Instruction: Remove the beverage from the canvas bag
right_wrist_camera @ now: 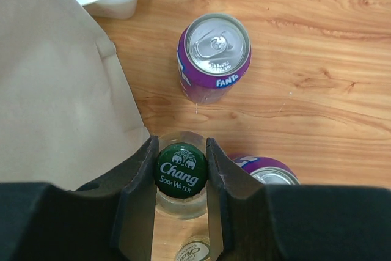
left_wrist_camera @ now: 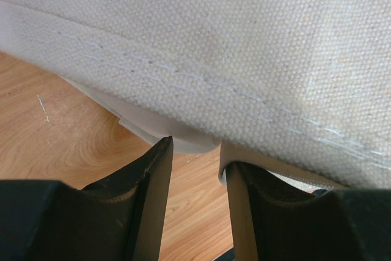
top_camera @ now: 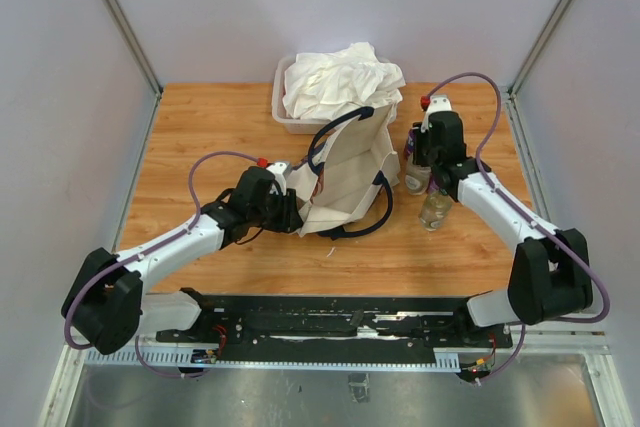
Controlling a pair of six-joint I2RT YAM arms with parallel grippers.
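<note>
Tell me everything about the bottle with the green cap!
The bottle is clear glass with a dark green cap printed in white: two elephants and Chang Soda Water. It is upright, outside the canvas bag and right beside it. The right tool pinches it, one finger on each side of the cap. A purple can stands nearby, not touching. Whether it rests on the table is hidden.

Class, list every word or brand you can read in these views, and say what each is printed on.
"Chang SODA WATER": green cap of the glass bottle.
"FANTA": rim band of the purple can.
Unreadable: the second cap, cut off at the bottom edge.
</note>
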